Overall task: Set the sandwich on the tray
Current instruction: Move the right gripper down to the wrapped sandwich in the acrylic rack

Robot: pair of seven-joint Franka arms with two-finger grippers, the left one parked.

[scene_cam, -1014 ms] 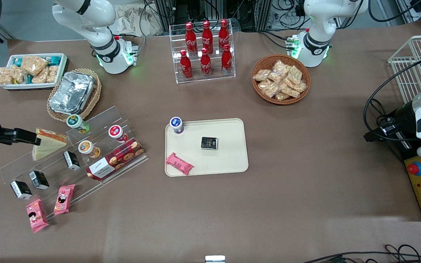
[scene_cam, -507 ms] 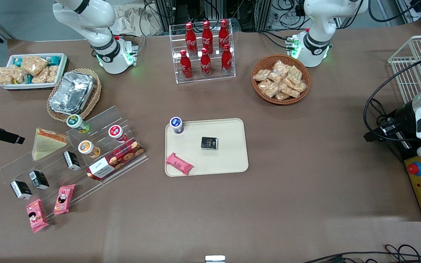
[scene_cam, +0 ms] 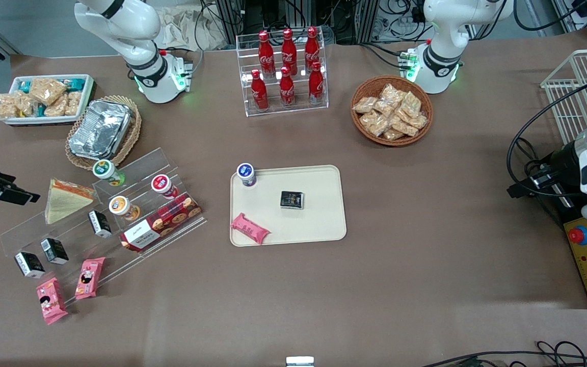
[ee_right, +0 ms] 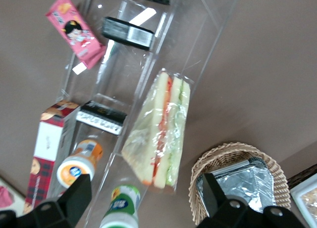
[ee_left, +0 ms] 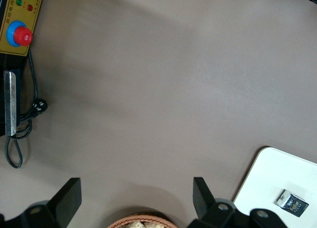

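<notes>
Sandwich (ee_right: pixel 161 131) on clear stepped rack (ee_right: pixel 148 74) among cartons, cups; tool (ee_right: pixel 143 198) open above.

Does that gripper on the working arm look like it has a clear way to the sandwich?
Probably yes. The gripper hangs open above the sandwich, which lies uncovered on the clear stand's top step, with nothing between them.

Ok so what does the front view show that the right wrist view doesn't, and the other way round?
Only the front view shows the whole tray, holding a yogurt cup, a black packet and a pink snack, and the cola bottles.

Only the right wrist view shows the sandwich's layered filling edge.

Both show the sandwich lying on the clear stepped shelf, near the foil container in its basket.
</notes>
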